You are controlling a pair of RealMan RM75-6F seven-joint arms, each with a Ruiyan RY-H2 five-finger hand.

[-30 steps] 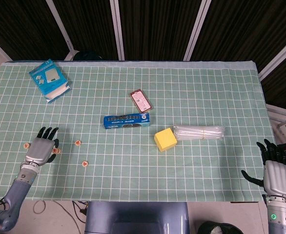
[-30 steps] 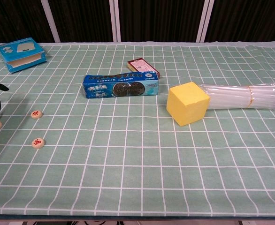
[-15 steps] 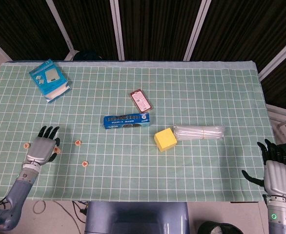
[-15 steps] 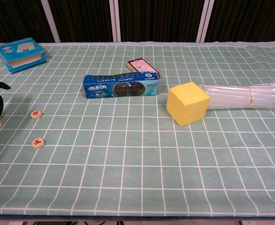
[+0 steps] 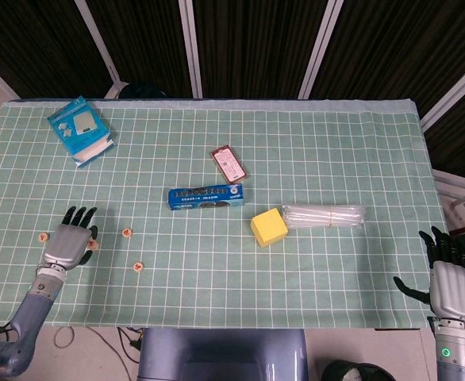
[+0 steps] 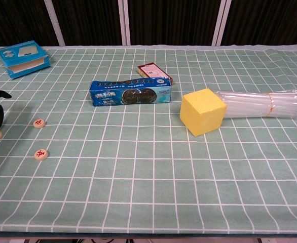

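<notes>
Small round wooden game pieces lie flat on the green checked counter around the left hand (image 5: 66, 242), which rests palm down with its dark fingers spread. Two stacked discs, cream with a red character on top, sit just beside the hand's right edge, close enough that contact cannot be ruled out. A third disc (image 5: 42, 236) lies just off the hand's left side. A fourth disc (image 5: 126, 232) rests a little further to the right of the hand, face up, and a fifth disc (image 5: 138, 267) lies further right again and nearer the counter's front edge, well apart from the fingers
</notes>
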